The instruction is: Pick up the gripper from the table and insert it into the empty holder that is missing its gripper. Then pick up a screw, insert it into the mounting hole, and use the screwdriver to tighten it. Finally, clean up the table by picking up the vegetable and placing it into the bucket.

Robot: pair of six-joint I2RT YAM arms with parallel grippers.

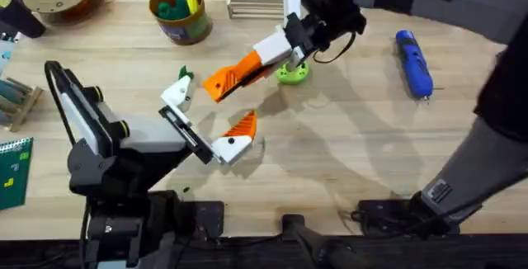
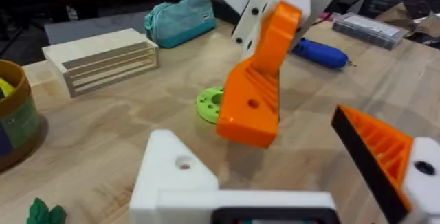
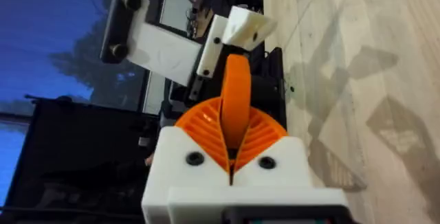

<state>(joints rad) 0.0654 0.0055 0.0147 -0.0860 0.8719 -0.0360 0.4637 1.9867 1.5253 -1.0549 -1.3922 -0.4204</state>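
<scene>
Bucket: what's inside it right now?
The bucket holds a dark-green piece and a yellow piece. Anything beneath them is covered.

- Left arm (image 1: 99, 137): black links, white housing panels, small yellow-green marks at the joints, black cable looped over the upper link.
- Left claw (image 1: 202, 120): white angular finger blocks on a black rail; one block bare white with a round screw hole, the other fitted with an orange ribbed pad, black-faced.
- Right claw (image 3: 230, 162): white blocks, two dark screws, orange ribbed pads.
- Right arm (image 1: 478, 162): grey link, small label, black cable near the wrist.
</scene>
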